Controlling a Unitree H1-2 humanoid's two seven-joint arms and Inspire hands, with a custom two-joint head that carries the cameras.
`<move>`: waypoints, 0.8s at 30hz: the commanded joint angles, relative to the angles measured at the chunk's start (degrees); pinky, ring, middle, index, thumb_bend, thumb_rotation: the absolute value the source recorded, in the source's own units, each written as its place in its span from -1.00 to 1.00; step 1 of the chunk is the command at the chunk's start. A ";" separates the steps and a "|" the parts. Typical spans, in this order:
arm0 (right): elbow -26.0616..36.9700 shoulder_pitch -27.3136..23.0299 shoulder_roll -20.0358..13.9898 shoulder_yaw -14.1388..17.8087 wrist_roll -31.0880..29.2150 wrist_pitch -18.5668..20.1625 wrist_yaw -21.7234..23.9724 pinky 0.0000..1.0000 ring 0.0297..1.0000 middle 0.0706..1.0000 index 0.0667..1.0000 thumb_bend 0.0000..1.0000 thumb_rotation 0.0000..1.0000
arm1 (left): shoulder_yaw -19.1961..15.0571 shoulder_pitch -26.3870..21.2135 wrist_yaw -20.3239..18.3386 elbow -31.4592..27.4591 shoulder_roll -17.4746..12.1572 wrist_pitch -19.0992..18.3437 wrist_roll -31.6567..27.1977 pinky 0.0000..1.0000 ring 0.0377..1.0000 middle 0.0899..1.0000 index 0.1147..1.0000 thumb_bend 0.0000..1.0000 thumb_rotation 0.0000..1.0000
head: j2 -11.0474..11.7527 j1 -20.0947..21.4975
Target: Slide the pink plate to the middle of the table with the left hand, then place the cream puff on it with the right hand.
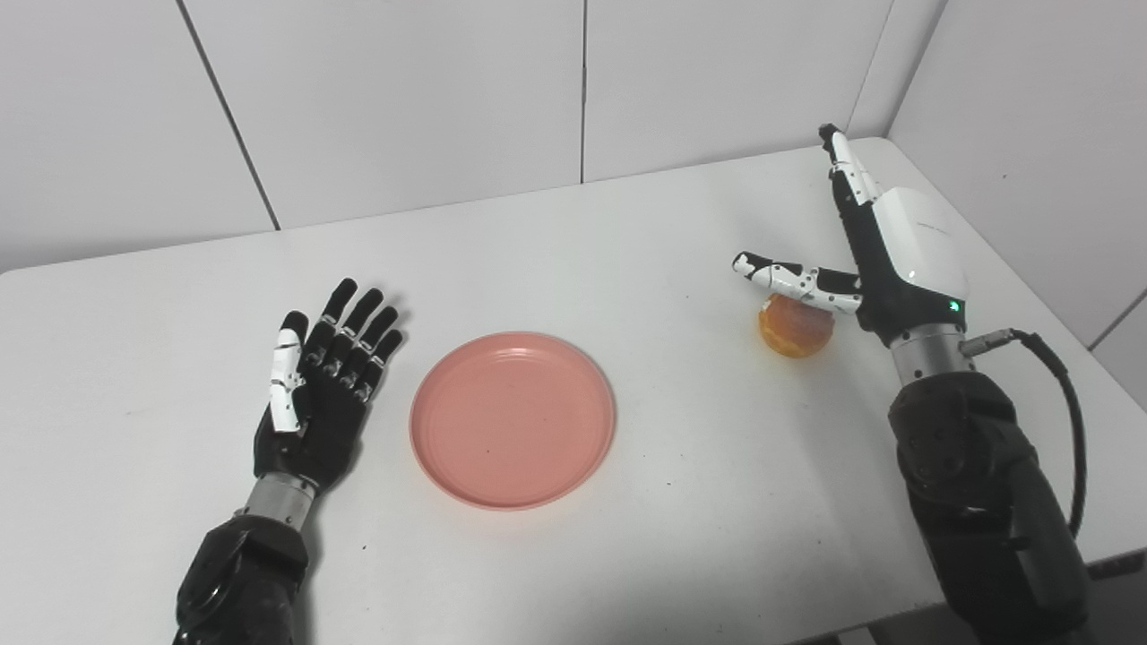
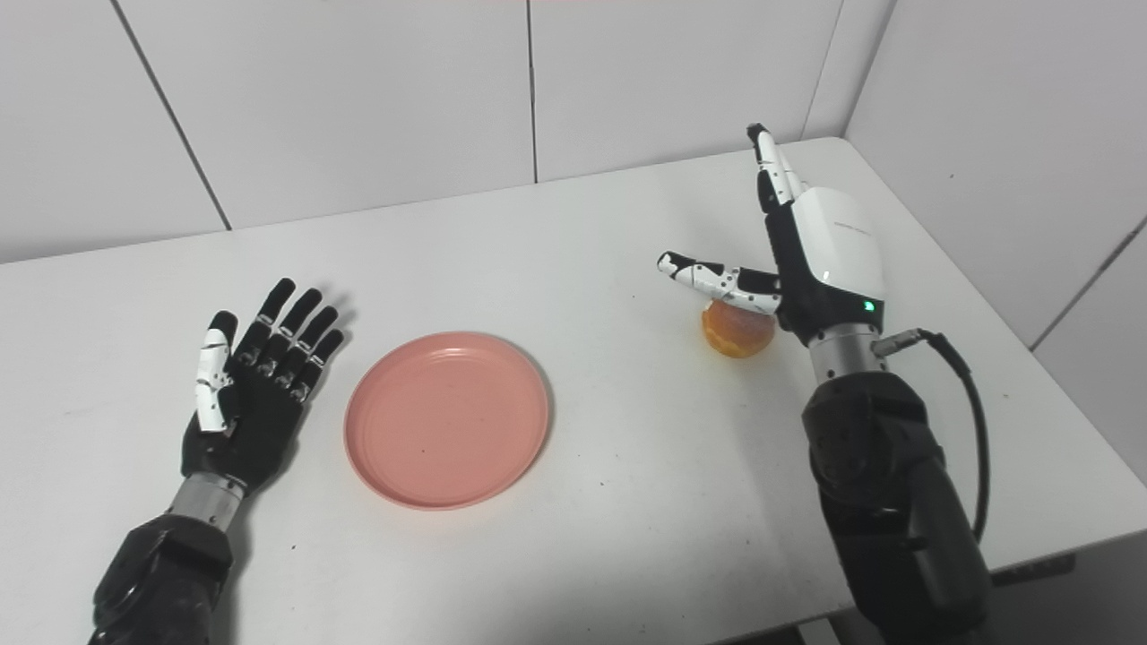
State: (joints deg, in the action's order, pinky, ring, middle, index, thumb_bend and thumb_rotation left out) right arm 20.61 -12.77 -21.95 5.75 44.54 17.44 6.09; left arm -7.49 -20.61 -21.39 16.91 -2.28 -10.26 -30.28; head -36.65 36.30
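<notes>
The pink plate (image 1: 513,419) lies flat near the middle of the white table (image 1: 627,233), with nothing on it. My left hand (image 1: 321,385) rests palm up just left of the plate, fingers spread and open, not touching it. The golden-brown cream puff (image 1: 796,326) sits on the table at the right. My right hand (image 1: 883,246) hovers edge-on over it, open, its thumb stretched left above the puff and its fingers pointing toward the far wall. The hand partly hides the puff's right side.
White wall panels close off the far side and the right side of the table. The table's right edge (image 1: 1030,269) runs close to my right arm. A black cable (image 1: 1066,394) loops off the right wrist.
</notes>
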 commanded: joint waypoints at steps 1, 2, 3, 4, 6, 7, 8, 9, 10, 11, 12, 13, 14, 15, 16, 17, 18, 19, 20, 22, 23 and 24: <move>1.13 -0.63 -2.41 1.02 1.06 1.16 0.25 0.51 0.80 0.90 0.98 0.60 0.49 | -0.39 3.43 1.90 4.04 -1.42 -3.99 1.18 0.94 0.87 0.86 0.85 -0.20 1.00 | 0.21 0.88; 1.09 -0.32 -2.87 1.19 1.32 1.55 0.75 0.54 0.82 0.90 0.97 0.60 0.49 | -0.45 3.42 2.10 4.04 -1.53 -4.18 1.15 0.94 0.87 0.86 0.85 -0.21 1.00 | 0.21 0.88; 1.10 -0.11 -3.12 1.26 1.62 2.04 1.19 0.55 0.83 0.91 0.98 0.61 0.49 | -0.57 3.40 2.29 4.07 -1.64 -4.34 1.06 0.93 0.86 0.85 0.83 -0.21 1.00 | 0.39 1.70; 1.11 0.03 -3.34 1.34 1.87 2.54 1.69 0.56 0.83 0.91 0.98 0.63 0.47 | -0.68 3.37 2.47 4.11 -1.69 -4.50 0.92 0.92 0.85 0.83 0.82 -0.21 1.00 | 0.39 1.70; 0.64 0.20 -3.82 1.63 1.63 2.63 2.00 0.55 0.82 0.90 0.97 0.65 0.45 | -0.94 3.20 2.72 4.37 -1.75 -4.79 0.53 0.91 0.83 0.82 0.82 -0.22 1.00 | 0.38 2.16; 0.34 0.24 -4.05 1.77 1.37 2.65 2.03 0.55 0.83 0.90 0.96 0.67 0.43 | -1.03 3.05 2.72 4.65 -1.81 -4.82 0.30 0.92 0.83 0.83 0.82 -0.22 1.00 | 0.25 2.37; 0.15 0.27 -4.19 1.83 1.19 2.70 2.02 0.57 0.83 0.90 0.95 0.68 0.41 | -1.08 2.95 2.71 4.84 -1.85 -4.82 0.15 0.94 0.84 0.83 0.83 -0.22 1.00 | 0.25 2.37; -0.18 0.40 -4.75 1.94 1.03 2.81 2.47 0.57 0.84 0.90 0.95 0.69 0.40 | -1.17 2.78 2.76 5.13 -1.88 -4.93 0.02 0.94 0.84 0.84 0.83 -0.22 1.00 | 0.19 2.56; -0.40 0.49 -5.14 2.01 0.94 2.89 2.80 0.58 0.83 0.90 0.94 0.69 0.38 | -1.21 2.66 2.81 5.33 -1.90 -5.00 -0.07 0.94 0.85 0.84 0.84 -0.21 1.00 | 0.19 2.56; -0.59 0.59 -5.34 2.28 0.26 3.34 3.51 0.57 0.82 0.88 0.93 0.70 0.34 | -1.28 2.58 3.03 5.37 -1.89 -5.21 -0.16 0.94 0.85 0.84 0.83 -0.21 1.00 | 0.16 2.64; -0.81 0.66 -5.57 2.41 -0.05 4.10 4.42 0.59 0.84 0.90 0.93 0.71 0.32 | -1.19 2.59 3.15 5.26 -1.94 -5.28 -0.12 0.93 0.84 0.84 0.82 -0.21 1.00 | 0.16 2.64; -1.09 0.73 -5.74 2.48 -0.36 4.53 5.00 0.60 0.84 0.90 0.92 0.75 0.30 | -1.12 2.62 3.22 5.11 -2.00 -5.38 -0.16 0.92 0.84 0.83 0.81 -0.21 1.00 | -0.05 2.58; -1.38 0.79 -5.94 2.44 -0.61 4.89 5.45 0.60 0.83 0.89 0.91 0.78 0.27 | -1.07 2.67 3.32 4.91 -2.03 -5.50 -0.18 0.92 0.83 0.82 0.81 -0.20 1.00 | -0.16 2.47; -1.71 0.84 -6.19 2.25 -0.62 5.17 5.78 0.60 0.83 0.89 0.91 0.79 0.27 | -1.01 2.74 3.43 4.66 -2.05 -5.59 -0.15 0.92 0.83 0.82 0.80 -0.20 1.00 | -0.31 2.29; -1.91 0.87 -6.36 2.09 -0.60 5.51 6.06 0.60 0.83 0.89 0.90 0.82 0.27 | -1.00 2.82 3.62 4.37 -2.01 -5.76 -0.15 0.91 0.82 0.81 0.80 -0.21 1.00 | -0.53 2.08; -2.18 0.90 -6.55 1.88 -0.62 5.72 6.30 0.60 0.83 0.88 0.90 0.84 0.27 | -0.99 2.89 3.87 4.09 -1.96 -5.97 -0.13 0.90 0.82 0.81 0.80 -0.20 1.00 | -0.53 2.08; -2.41 0.94 -6.71 1.73 -0.69 5.85 6.49 0.59 0.82 0.88 0.89 0.85 0.25 | -0.98 2.96 4.04 3.83 -1.92 -6.13 -0.15 0.90 0.82 0.81 0.79 -0.20 1.00 | -0.74 2.13; -2.54 0.95 -6.81 1.64 -0.77 5.93 6.59 0.59 0.81 0.87 0.88 0.85 0.22 | -0.97 3.01 4.14 3.68 -1.90 -6.25 -0.17 0.90 0.82 0.81 0.79 -0.20 1.00 | -0.74 2.13; -2.71 0.93 -7.00 1.43 -0.94 5.92 6.87 0.59 0.81 0.87 0.87 0.85 0.21 | -0.90 3.10 3.96 3.46 -1.90 -6.25 -0.28 0.90 0.82 0.81 0.79 -0.20 1.00 | -0.91 2.08; -3.39 0.72 -7.23 0.98 -1.20 6.00 7.26 0.58 0.79 0.85 0.85 0.84 0.15 | -0.88 3.17 3.61 3.29 -1.88 -6.32 -0.52 0.90 0.82 0.82 0.80 -0.20 1.00 | -1.06 1.90; -4.00 0.55 -7.37 0.67 -1.22 5.99 7.37 0.59 0.79 0.86 0.86 0.85 0.14 | -0.92 3.18 3.40 3.25 -1.85 -6.42 -0.72 0.91 0.83 0.82 0.81 -0.20 1.00 | -1.32 1.48; -4.46 0.38 -7.48 0.39 -1.26 6.15 7.58 0.59 0.79 0.86 0.86 0.87 0.15 | -0.91 3.20 3.30 3.20 -1.81 -6.42 -0.76 0.92 0.83 0.83 0.82 -0.19 1.00 | -1.45 1.19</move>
State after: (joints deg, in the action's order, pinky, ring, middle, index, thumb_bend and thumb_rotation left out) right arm 15.93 -10.76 -27.88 5.96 43.29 23.21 13.92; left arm -8.27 -21.28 -20.80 17.37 -3.39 -11.85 -32.39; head -38.14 37.53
